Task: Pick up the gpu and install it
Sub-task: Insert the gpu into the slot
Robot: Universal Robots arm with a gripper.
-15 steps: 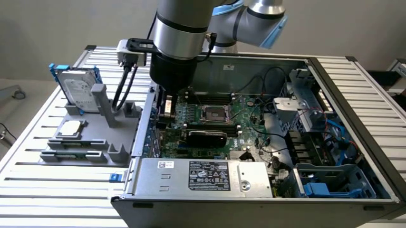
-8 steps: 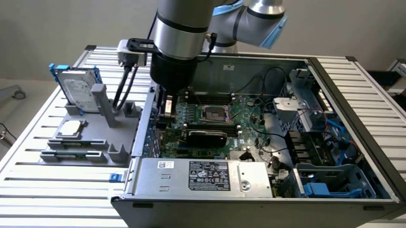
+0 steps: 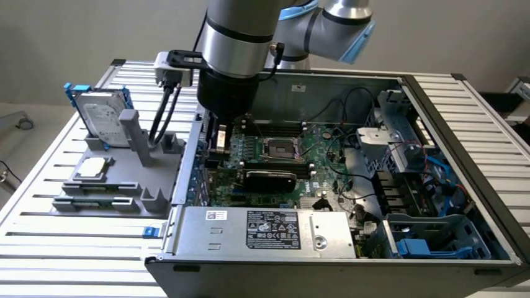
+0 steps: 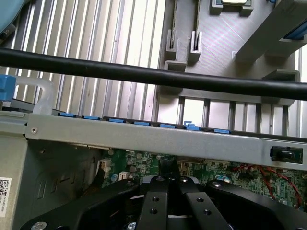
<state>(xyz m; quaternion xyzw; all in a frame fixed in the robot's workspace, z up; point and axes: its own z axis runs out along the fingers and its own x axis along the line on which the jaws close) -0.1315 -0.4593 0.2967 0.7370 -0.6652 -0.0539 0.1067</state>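
Inside, ribbed black gpu (image 3: 269, 180) cooler

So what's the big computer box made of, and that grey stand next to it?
The computer case looks like bare metal: dull silver-grey sheet with folded edges. The grey stand seems plastic: matte, evenly grey and chunky, though that is a guess from its look.

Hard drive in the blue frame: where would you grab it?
Probably pinch its flat faces near the top edge, coming down from above. The hard drive stands upright in the gray holder, bottom tucked in, top free.
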